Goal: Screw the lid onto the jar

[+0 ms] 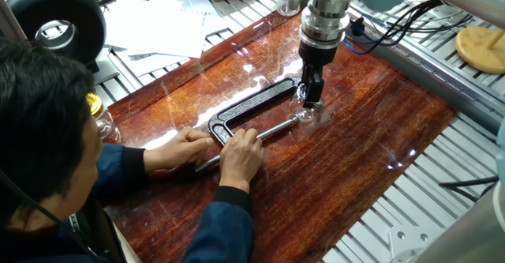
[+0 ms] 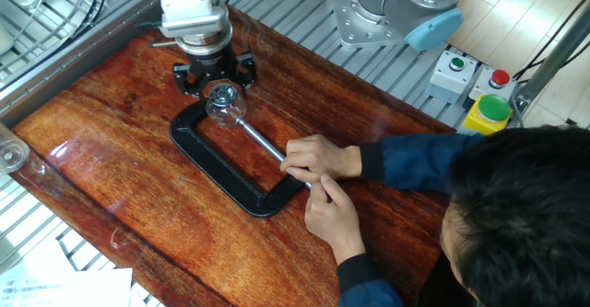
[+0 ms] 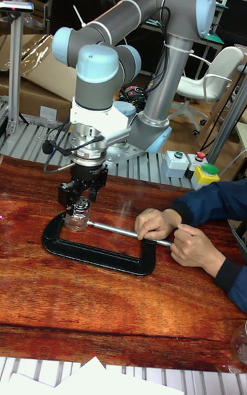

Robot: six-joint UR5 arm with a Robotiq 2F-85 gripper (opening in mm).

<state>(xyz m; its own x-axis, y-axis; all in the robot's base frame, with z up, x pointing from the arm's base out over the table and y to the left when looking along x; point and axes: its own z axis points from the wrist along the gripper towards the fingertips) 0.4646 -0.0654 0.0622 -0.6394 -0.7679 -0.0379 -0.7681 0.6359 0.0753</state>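
1. The claw (image 2: 216, 78) hangs right over the jar (image 2: 224, 109). The lid (image 2: 221, 93) sits on the jar top, just under it.
2. Whether the fingers pinch the lid cannot be told.
3. Twisting looks unfinished.
4. The black clamp (image 2: 224, 171) holds the jar below. A person's hands (image 2: 318, 157) hold its screw bar, close together.

A glossy reddish wood worktop (image 2: 111, 187) carries a black clamp (image 2: 226, 173) lying flat near its middle. A small glass jar (image 3: 76, 219) stands inside the clamp's mouth, at the end of the clamp's screw rod (image 2: 263, 147).
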